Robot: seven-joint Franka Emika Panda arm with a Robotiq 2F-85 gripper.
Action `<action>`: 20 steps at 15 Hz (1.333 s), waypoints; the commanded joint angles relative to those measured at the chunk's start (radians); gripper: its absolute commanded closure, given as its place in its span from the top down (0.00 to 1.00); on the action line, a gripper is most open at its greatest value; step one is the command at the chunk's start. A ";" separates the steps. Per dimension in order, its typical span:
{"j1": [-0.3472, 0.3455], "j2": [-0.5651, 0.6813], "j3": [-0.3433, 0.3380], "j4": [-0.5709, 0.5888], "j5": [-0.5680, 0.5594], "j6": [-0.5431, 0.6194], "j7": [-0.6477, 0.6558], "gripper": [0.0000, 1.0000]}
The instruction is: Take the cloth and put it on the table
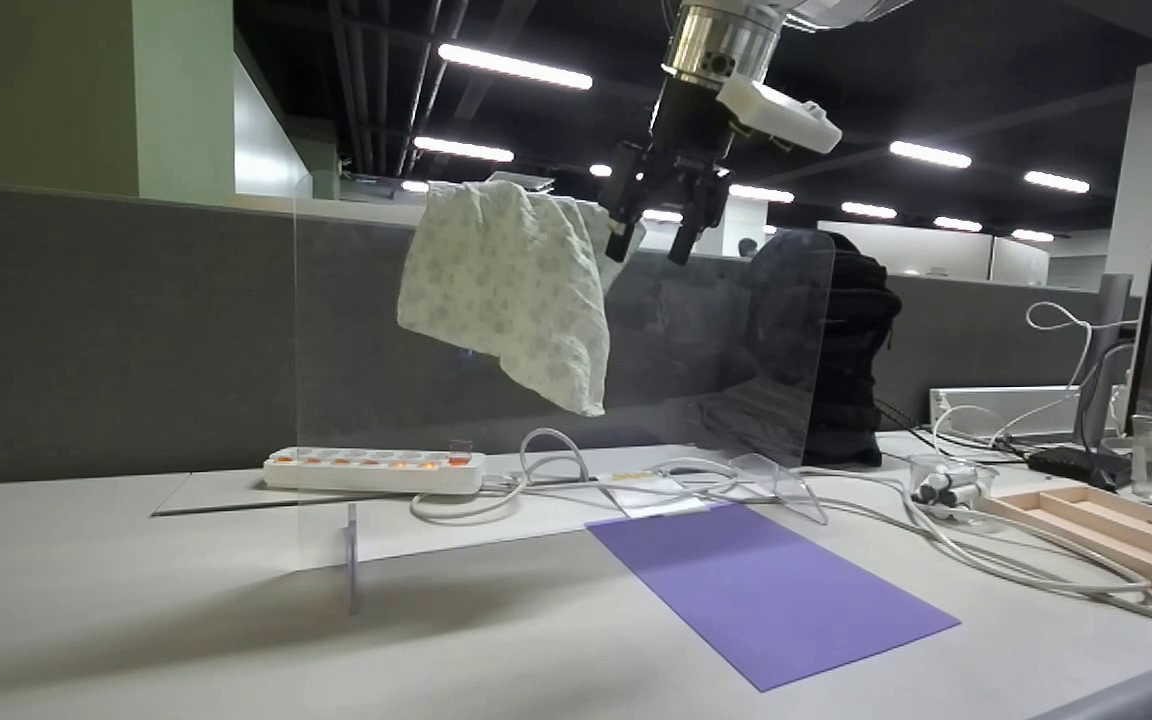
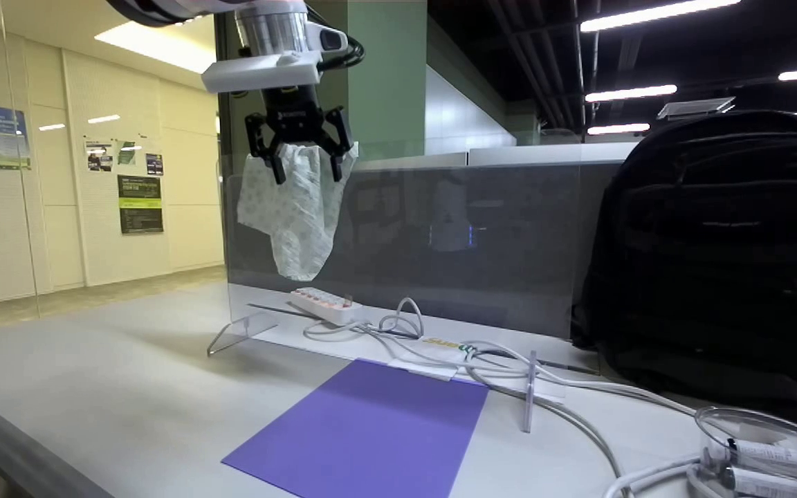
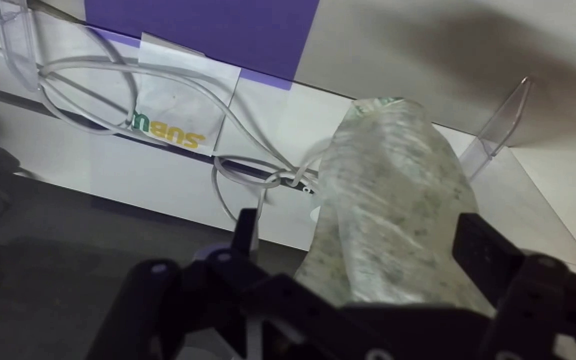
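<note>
The off-white cloth [image 1: 511, 275] with a faint speckled pattern hangs draped over the top edge of a clear upright panel, well above the table. It also shows in an exterior view [image 2: 301, 221] and in the wrist view [image 3: 393, 200]. My gripper [image 1: 650, 248] is open at the height of the cloth's upper part, beside its edge in that view. In an exterior view, the gripper [image 2: 308, 174] overlaps the cloth. In the wrist view, the cloth lies between the spread fingers [image 3: 359, 230]; I cannot tell whether they touch it. The white table [image 1: 186, 640] spreads below.
The clear panel [image 1: 716, 370] stands on the table on small feet. A purple mat [image 1: 766, 595] lies in front of it. A power strip [image 1: 376, 472] and white cables lie near the panel. A black backpack [image 2: 710, 263], a wooden tray [image 1: 1116, 535] and a clear cup [image 2: 758, 443] stand to the side.
</note>
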State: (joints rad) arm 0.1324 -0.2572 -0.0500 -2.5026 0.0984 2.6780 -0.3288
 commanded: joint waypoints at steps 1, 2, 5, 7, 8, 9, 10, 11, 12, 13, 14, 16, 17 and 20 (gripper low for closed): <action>-0.005 0.000 0.005 0.001 0.000 -0.001 0.002 1.00; -0.005 0.000 0.004 0.001 0.000 -0.001 0.001 1.00; 0.010 0.024 0.019 -0.003 0.017 0.092 0.013 1.00; 0.000 0.041 0.043 -0.005 -0.017 0.169 0.042 1.00; 0.001 0.051 0.049 -0.005 -0.022 0.210 0.043 1.00; 0.003 0.060 0.054 -0.005 -0.022 0.238 0.042 1.00; 0.011 0.070 0.055 -0.005 -0.010 0.263 0.036 1.00; 0.010 0.078 0.063 -0.006 0.002 0.284 0.022 1.00; 0.025 0.087 0.061 -0.006 0.029 0.300 0.009 0.75; 0.023 0.095 0.066 -0.007 0.027 0.317 0.014 0.74; 0.032 0.102 0.064 -0.006 0.040 0.329 0.006 0.68; 0.046 0.110 0.063 -0.006 0.062 0.350 -0.003 0.53; 0.049 0.113 0.063 -0.006 0.069 0.361 -0.004 0.46; 0.073 0.121 0.051 -0.003 0.122 0.376 -0.031 0.24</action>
State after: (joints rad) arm 0.1775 -0.1380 0.0174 -2.5061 0.1663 3.0334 -0.3349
